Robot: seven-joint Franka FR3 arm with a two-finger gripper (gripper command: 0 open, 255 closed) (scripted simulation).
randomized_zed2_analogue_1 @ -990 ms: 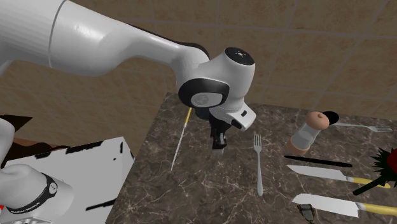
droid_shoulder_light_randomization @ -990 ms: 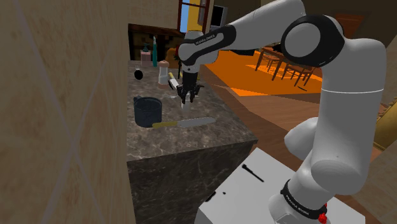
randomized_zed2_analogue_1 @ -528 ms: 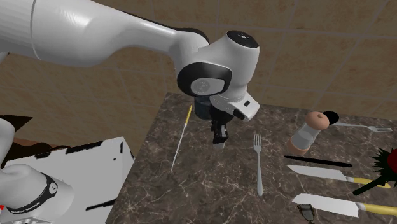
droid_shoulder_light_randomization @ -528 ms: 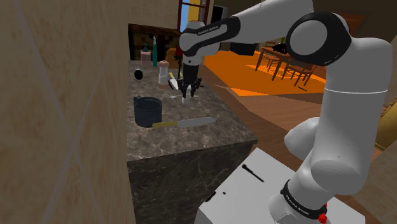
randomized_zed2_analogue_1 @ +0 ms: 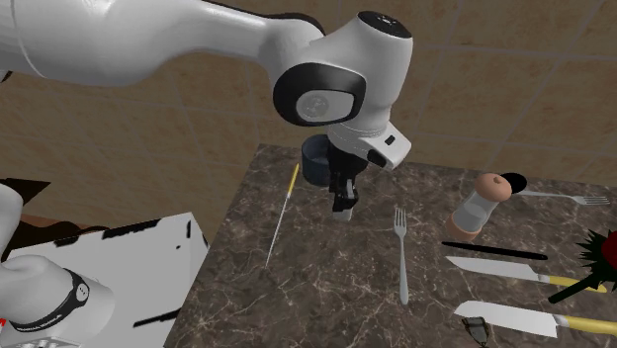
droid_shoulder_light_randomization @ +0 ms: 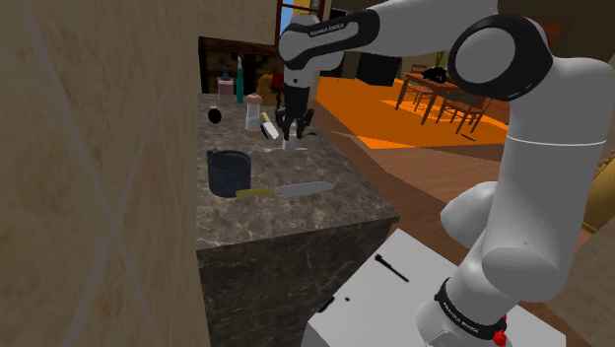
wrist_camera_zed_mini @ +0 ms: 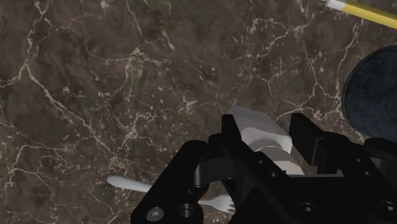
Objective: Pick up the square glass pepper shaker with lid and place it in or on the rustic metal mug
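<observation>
Above the dark marble counter [droid_shoulder_light_randomization: 296,212], my gripper [wrist_camera_zed_mini: 270,143] is closed partway on the pale, square-sided pepper shaker [wrist_camera_zed_mini: 257,127], both black fingers pressed to its flanks, and the shaker appears to hang clear of the stone. I judge this the carry step: pickup done, placement not yet made. The dark mug [droid_shoulder_light_randomization: 229,173] stands apart from the shaker, toward the shoulder view's left; the next move calls for crossing over its open mouth, then lowering before letting go. My arm [droid_shoulder_light_randomization: 512,118] reaches out high from the stand, wrist bent so the hand points straight down.
</observation>
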